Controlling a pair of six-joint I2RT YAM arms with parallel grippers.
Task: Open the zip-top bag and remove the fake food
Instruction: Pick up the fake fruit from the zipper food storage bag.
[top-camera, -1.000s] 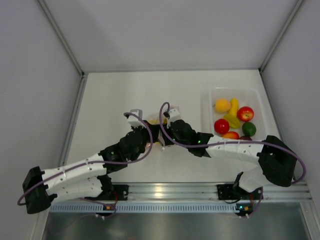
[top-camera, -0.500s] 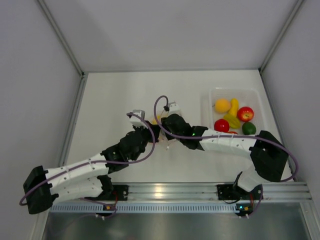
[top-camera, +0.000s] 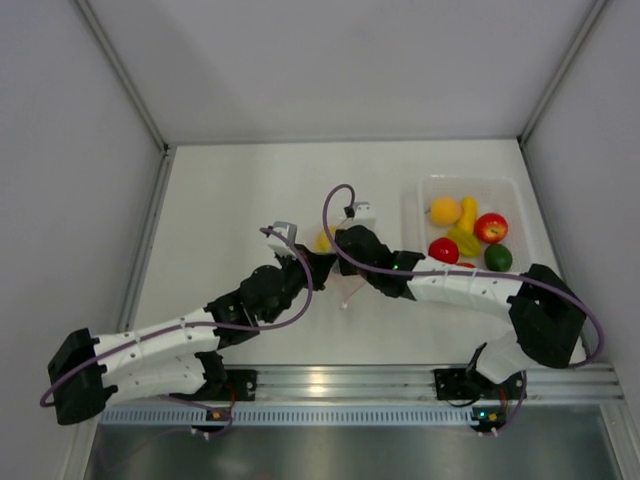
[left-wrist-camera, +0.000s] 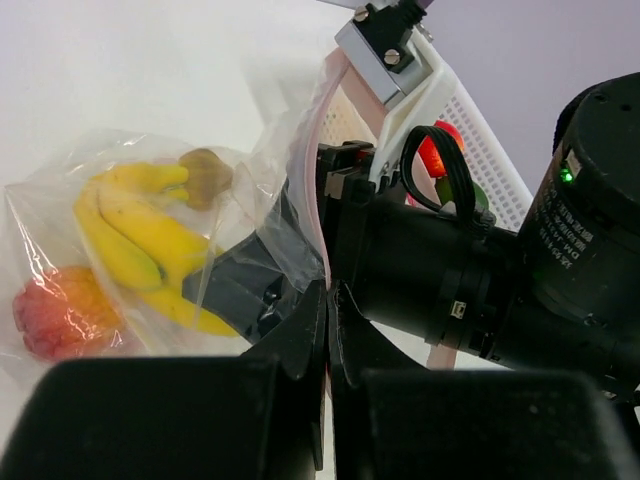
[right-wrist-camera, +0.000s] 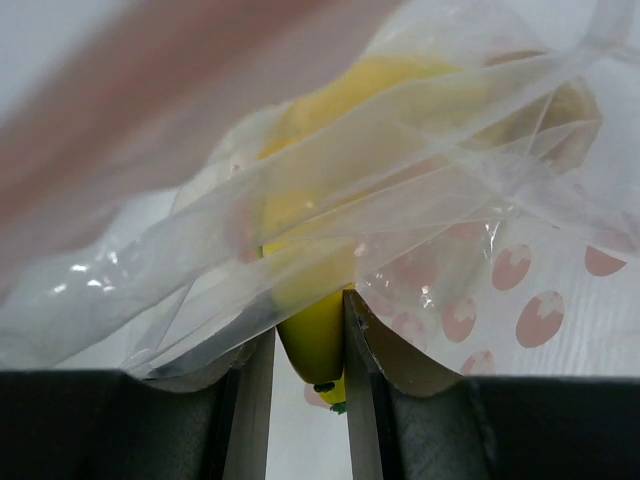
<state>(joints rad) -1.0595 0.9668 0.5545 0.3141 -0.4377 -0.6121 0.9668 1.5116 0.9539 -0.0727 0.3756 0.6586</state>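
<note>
The zip-top bag is clear and crinkly and hangs between both grippers. It holds yellow bananas and a red-orange fruit. My left gripper is shut on the bag's pink zip edge. My right gripper reaches into the bag's mouth and is shut on the tip of the bananas, with bag film draped over its fingers. In the top view the two grippers meet mid-table, left gripper beside right gripper, with the yellow bananas showing between them.
A rigid white basket stands at the right with an orange, a yellow piece, a red apple, a tomato and a green lime in it. Grey walls close in the table on the left, back and right.
Both wrists have shifted a little to the right and away from the bases, carrying the bag along. Both grips are unchanged.
</note>
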